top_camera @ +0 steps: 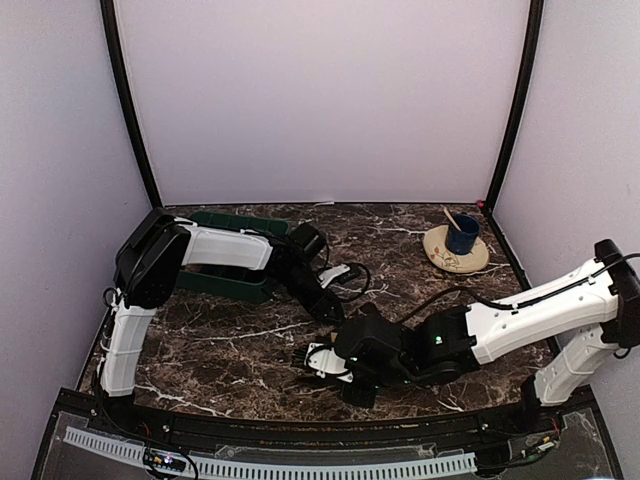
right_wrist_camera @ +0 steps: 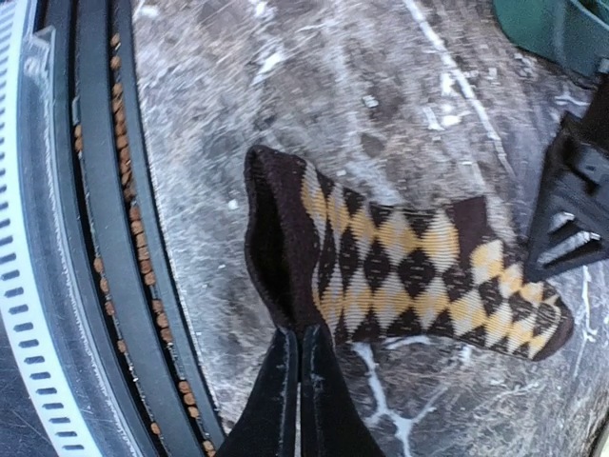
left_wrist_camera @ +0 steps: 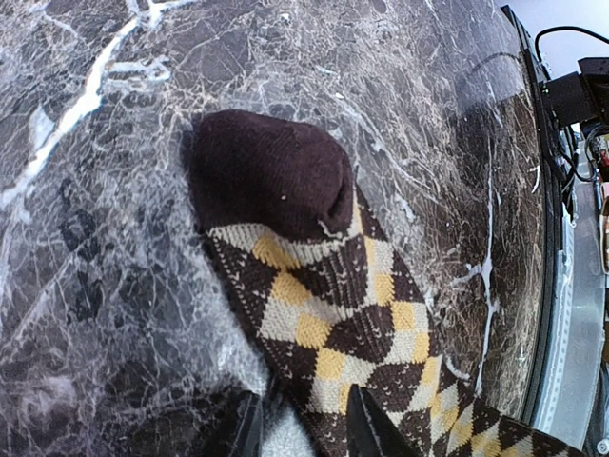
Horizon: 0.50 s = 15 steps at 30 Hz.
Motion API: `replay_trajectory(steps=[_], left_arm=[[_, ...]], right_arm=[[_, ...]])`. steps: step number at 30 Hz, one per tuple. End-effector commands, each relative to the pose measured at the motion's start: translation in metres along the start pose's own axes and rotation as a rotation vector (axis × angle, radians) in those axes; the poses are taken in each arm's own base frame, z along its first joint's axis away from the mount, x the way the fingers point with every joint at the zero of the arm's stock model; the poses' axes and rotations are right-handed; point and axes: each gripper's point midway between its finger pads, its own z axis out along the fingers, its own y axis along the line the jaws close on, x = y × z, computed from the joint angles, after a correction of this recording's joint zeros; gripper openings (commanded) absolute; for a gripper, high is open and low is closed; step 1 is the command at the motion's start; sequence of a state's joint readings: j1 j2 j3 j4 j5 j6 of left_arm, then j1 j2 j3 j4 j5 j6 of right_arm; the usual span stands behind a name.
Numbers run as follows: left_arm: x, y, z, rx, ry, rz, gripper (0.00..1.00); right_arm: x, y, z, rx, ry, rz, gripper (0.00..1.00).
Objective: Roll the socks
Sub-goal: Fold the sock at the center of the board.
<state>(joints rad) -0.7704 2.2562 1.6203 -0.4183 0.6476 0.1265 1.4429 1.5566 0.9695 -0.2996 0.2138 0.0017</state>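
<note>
Sock [right_wrist_camera: 400,267], diamond-checkered in brown, black, yellow and cream with a dark brown toe and cuff, lies on the marble table [top_camera: 230,340] with its cuff end raised, centre, towards the near edge. The cuff end is beside the front rail [right_wrist_camera: 95,238].

The right gripper [right_wrist_camera: 299,333] has its fingers pressed together, tips at the edge of the cuff; whether fabric is pinched between them cannot be told. The right arm [top_camera: 530,315] reaches in low from the right.

The left gripper [left_wrist_camera: 302,395] has its fingers apart, one over the patterned body and one over bare marble beside it; contact cannot be told. The left arm [top_camera: 225,248] stretches from the left base to the centre.

In the top view both grippers cover most of the sock. The green tray [top_camera: 230,285] sits far left, partly behind the left arm. A plate [top_camera: 470,265] holding a blue cup [top_camera: 462,235] stands far right, well apart.
</note>
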Motion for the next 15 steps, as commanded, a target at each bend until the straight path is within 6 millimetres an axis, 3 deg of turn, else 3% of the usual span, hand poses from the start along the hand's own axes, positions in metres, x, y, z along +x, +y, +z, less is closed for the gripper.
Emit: replay_trajectory(steps=[1, 7, 15], left_arm=[[0.034, 0.024, 0.004, -0.085, 0.089, -0.070, 0.34], [0.038, 0.026, 0.003, -0.092, 0.099, -0.075, 0.34], [0.041, 0.029, -0.001, -0.090, 0.092, -0.094, 0.33]], right_arm=[[-0.021, -0.030, -0.019, 0.063, -0.080, 0.071, 0.00], [-0.030, -0.062, -0.031, 0.144, -0.113, 0.115, 0.00], [-0.027, -0.102, -0.044, 0.257, -0.124, 0.174, 0.00]])
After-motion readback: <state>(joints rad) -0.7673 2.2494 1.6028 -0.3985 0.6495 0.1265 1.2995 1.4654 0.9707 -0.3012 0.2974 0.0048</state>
